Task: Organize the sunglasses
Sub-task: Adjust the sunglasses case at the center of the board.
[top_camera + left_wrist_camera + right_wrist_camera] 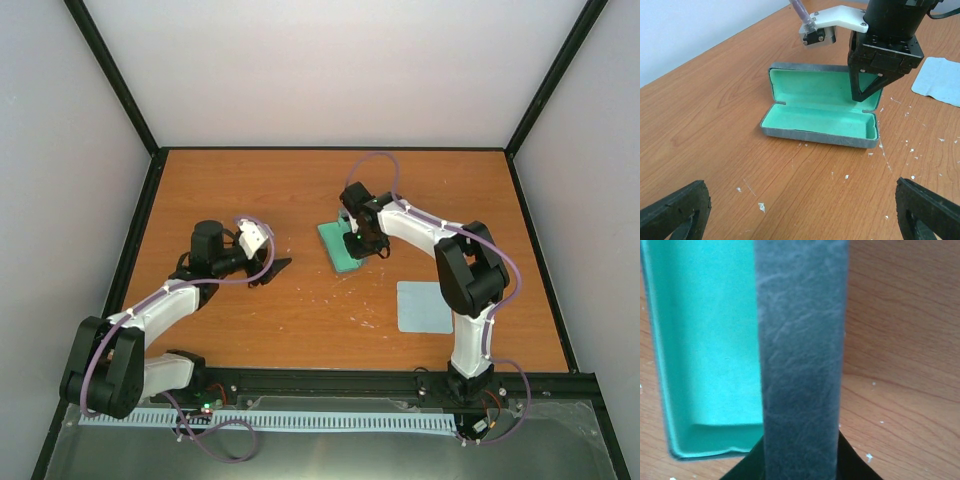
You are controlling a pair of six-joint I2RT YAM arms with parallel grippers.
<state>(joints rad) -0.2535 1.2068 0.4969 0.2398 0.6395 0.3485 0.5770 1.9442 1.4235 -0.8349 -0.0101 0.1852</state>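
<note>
In the top view, the task looks barely begun. The case lies open on the tabletop, and the right hand is down on its right side. The left hand is held raised, well apart from the case and pointing towards it. The sunglasses cannot be picked out. A dark shape at the left hand's tip may be the frame or only the hand's own black fingers. A flat, pale blue square cloth lies on the near side of the right hand, apart from the case.

In the left wrist view, the left hand is spread wide with nothing between its fingers, only bare wood-grain tabletop flecked with white crumbs. Ahead of it the case is oblong with rounded corners, a grey-blue shell and a smooth mint-green lining. Both halves are empty, so the sunglasses are still to be put in and the lid closed. The right hand comes down on the raised lid, its fingers pinched together at the rim. The cloth lies beyond it.

In the right wrist view, the case's mottled grey, leather-like wall runs straight up between the right hand's black fingers. It appears clamped on that wall, with the green tray to one side and the tabletop to the other.
</note>
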